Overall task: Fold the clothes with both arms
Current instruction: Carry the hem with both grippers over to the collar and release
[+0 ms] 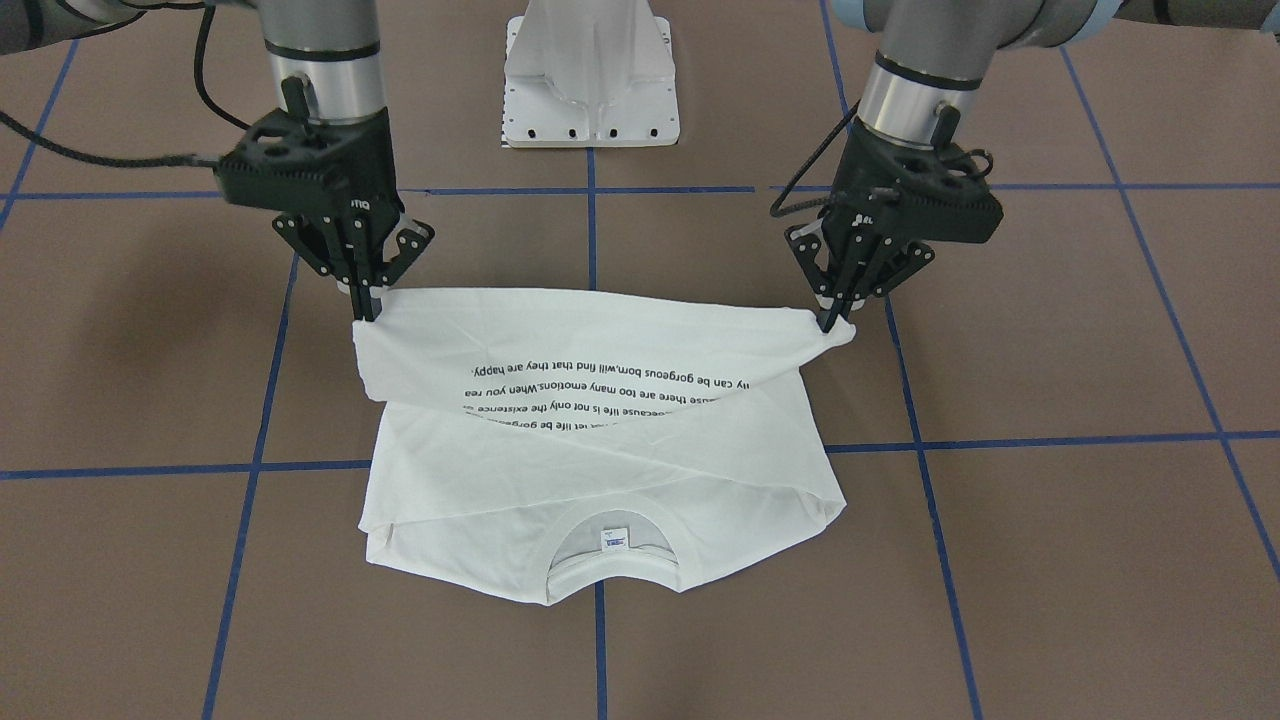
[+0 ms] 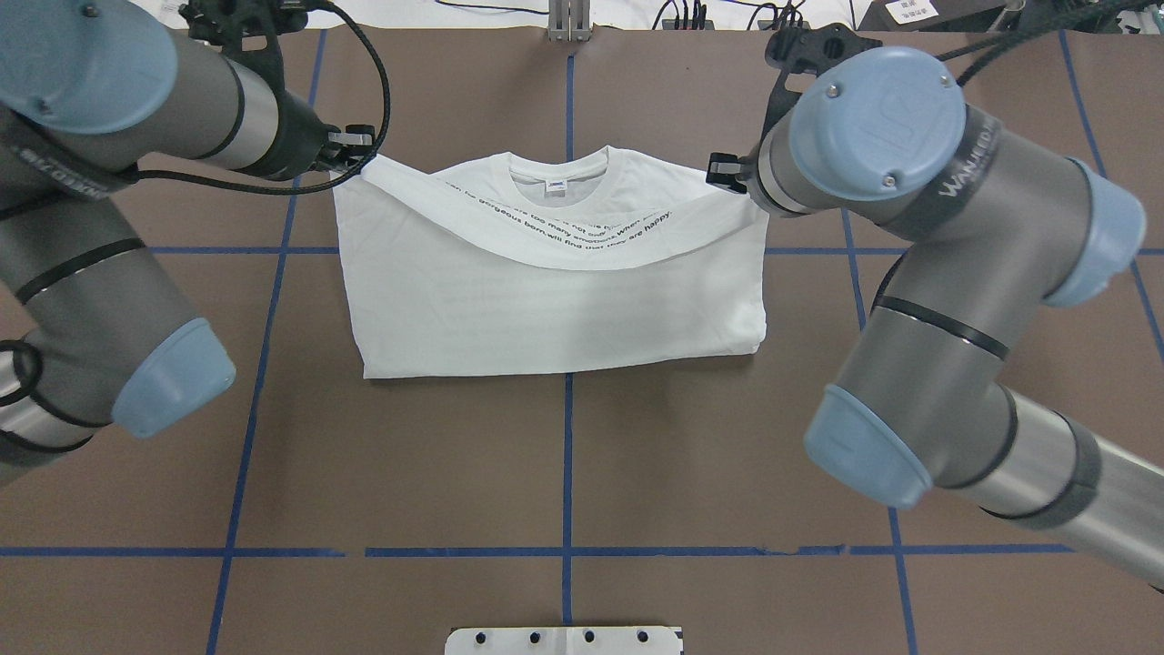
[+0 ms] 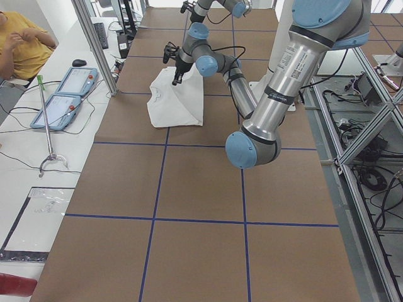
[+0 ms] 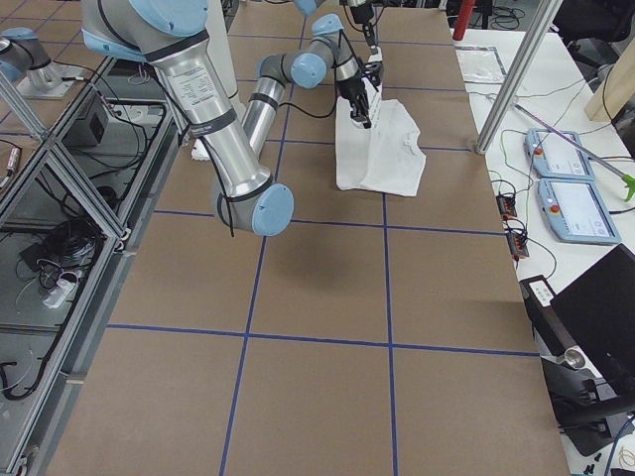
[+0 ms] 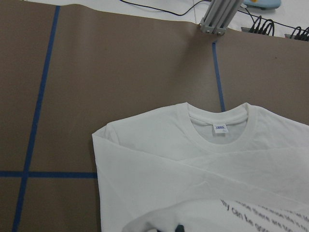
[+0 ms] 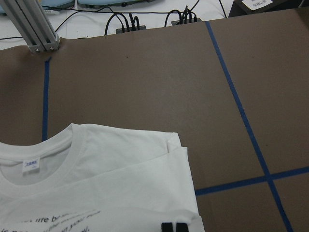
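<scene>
Over the table's middle, you're seeing both grippers clamping the T-shirt [image 1: 600, 470]. The left gripper [image 1: 836, 318] is pinching one corner of the raised hem, fingers drawn narrow on the cloth. The right gripper [image 1: 364, 308] is doing the same at the other corner. Between them the hem is sagging in a shallow arc above the lower layer. The black text lines [image 1: 600, 385] are showing on the turned-up side, upside down in the front view. The rest of the shirt is lying flat on the table [image 1: 1050, 560], with the collar [image 1: 612, 578] pointing away from the robot and the neck label [image 1: 614, 540] facing up inside it. In the wrist views only dark tips are peeking in at the bottom edge, probably fingertips, too cropped to say more.

Around it: the white pedestal [image 1: 592, 75] is standing on the robot's side of the shirt, apart from it. Blue tape lines [image 1: 255, 470] are running under the cloth. An aluminium post [image 5: 219, 17] is standing at the table's far edge beyond the collar, well apart. A person [image 3: 19, 38] is sitting near two pendants [image 3: 66, 91] off the table's side.

Room: brown table is showing on every side of the shirt. The left arm [image 2: 82, 300] and right arm [image 2: 928, 364] are hanging their elbows out to either side, apart from the cloth.
</scene>
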Motion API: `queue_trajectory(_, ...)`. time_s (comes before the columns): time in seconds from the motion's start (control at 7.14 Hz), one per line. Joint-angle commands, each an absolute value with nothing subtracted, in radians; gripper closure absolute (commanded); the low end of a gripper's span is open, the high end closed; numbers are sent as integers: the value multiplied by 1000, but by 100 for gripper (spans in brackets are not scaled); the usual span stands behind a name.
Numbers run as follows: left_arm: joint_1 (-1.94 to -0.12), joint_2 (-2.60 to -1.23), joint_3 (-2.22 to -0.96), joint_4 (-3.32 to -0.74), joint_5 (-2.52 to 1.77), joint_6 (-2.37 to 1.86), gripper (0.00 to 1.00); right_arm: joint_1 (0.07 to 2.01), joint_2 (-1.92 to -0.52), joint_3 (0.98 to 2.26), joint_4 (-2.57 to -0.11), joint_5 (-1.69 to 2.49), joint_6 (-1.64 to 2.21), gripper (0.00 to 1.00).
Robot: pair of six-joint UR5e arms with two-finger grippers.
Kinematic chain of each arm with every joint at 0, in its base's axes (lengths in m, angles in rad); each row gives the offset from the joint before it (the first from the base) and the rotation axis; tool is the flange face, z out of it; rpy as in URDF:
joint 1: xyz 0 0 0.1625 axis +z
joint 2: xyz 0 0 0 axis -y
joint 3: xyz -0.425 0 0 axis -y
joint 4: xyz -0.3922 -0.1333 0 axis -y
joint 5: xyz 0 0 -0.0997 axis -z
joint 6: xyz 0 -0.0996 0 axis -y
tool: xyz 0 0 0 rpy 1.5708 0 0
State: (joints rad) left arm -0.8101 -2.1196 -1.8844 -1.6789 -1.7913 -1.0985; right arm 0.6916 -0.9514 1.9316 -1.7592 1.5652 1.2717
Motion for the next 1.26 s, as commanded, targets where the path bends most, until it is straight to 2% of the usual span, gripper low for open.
queue_trajectory(0.0, -813, -2201, -1577, -1895, -1770, -1088, 100, 719, -830, 1640, -1608, 1563, 1249, 100)
queue_trajectory(0.14, -811, -2253, -1425, -1990, -1744, -1071, 100, 726, -813, 1549, -1544, 1560, 1240, 100)
queue_trajectory(0.42, -808, -2263, -1281, -2094, -1743, -1025, 100, 738, -811, 1416, -1445, 1554, 1194, 100)
queue_trajectory(0.98, -785, -2258, -1259, -2102, -1723, -1006, 100, 752, -821, 1382, -1431, 1554, 1172, 100)
queue_trajectory(1.12, -787, -2253, -1264, -2103, -1724, -1002, 70, 750, -822, 1382, -1431, 1554, 1169, 21)
